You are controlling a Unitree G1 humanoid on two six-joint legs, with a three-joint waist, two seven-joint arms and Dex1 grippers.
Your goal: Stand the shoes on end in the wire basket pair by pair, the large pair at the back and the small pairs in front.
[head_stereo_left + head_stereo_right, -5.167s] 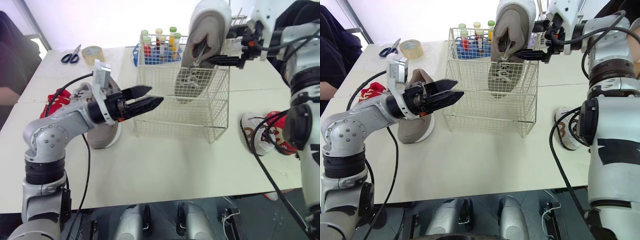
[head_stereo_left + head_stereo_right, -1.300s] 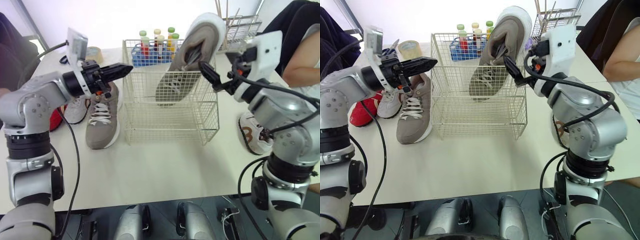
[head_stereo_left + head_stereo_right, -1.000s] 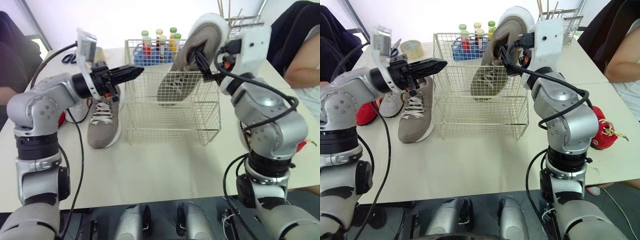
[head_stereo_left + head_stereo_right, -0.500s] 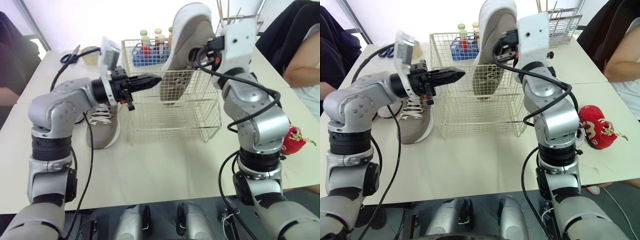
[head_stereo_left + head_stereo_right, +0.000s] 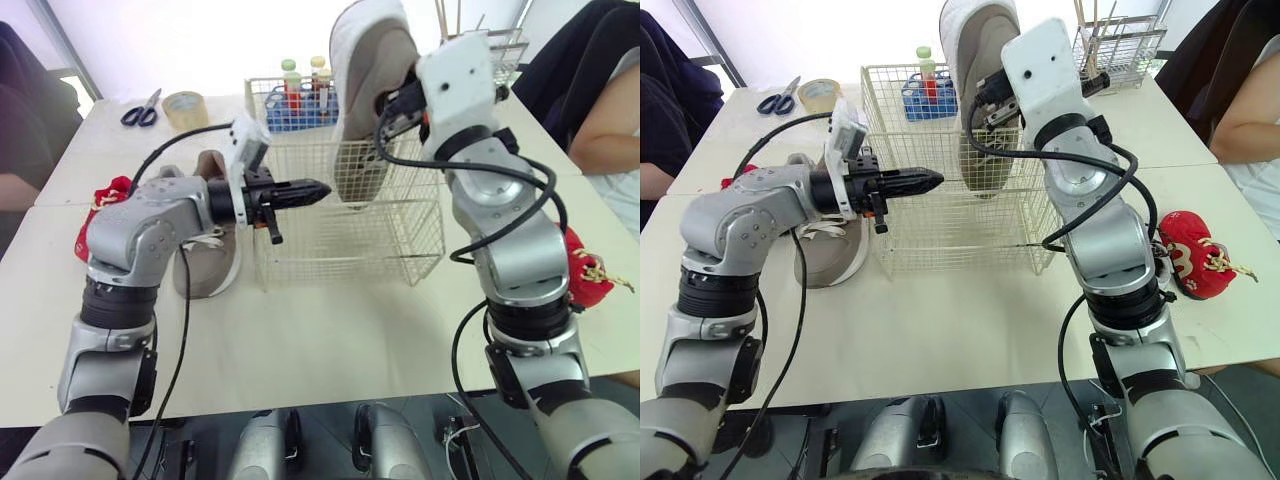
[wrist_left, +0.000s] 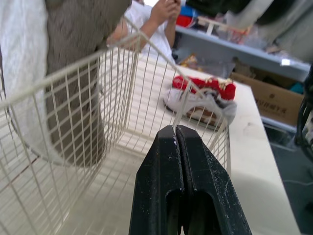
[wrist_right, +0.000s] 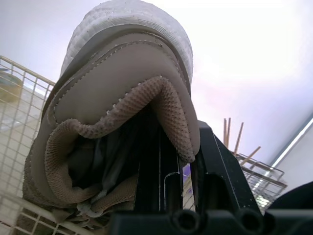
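Shoe [image 5: 365, 90], big and grey, hangs toe down in the wire basket [image 5: 345, 245], its heel high above the rim. The right claw [image 7: 178, 152] pinches the heel edge. The left claw [image 6: 176, 133] is squeezed together with nothing in it, beside the basket's left wall. A matching grey shoe [image 5: 825, 255] lies on the table [image 5: 330, 340].

Wire basket [image 5: 345, 235]: cream-coated metal wire, smooth, slight sheen. Large shoe [image 7: 122, 73], frame centre: taupe matt suede-like cloth, coarse mesh collar lining, ribbed white sole. Left gripper [image 6: 177, 132]: matt black plastic, finely scuffed. Table [image 5: 330, 340]: matt, smooth.
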